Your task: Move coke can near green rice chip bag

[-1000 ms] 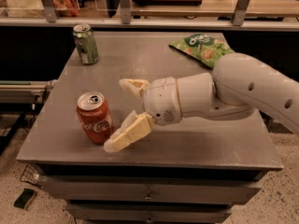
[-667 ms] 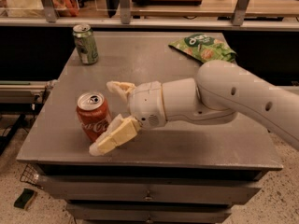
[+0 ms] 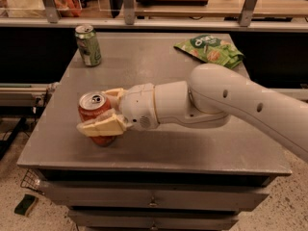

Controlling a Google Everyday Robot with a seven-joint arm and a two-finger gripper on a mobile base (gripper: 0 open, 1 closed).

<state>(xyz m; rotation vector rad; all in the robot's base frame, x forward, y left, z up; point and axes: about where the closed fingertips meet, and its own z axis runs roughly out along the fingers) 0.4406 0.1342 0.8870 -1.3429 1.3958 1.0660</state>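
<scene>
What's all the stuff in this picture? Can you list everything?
red aluminium coke can: one, red with a silver top, front-left of the table, upright
green-and-white drink can: one, back-left corner, upright
crinkled green rice chip bag: one, green, back-right, lying flat
grey metal table: one, grey, middle of the view
small green block: one, on the floor, bottom-left
white robot arm: one, reaching in from the right
claw: one, cream, closed around the coke can

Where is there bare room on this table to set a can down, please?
Bare: the table between green can and chip bag, and the front edge under the arm. Crowded: front-left, where the gripper is shut on the coke can.
</scene>
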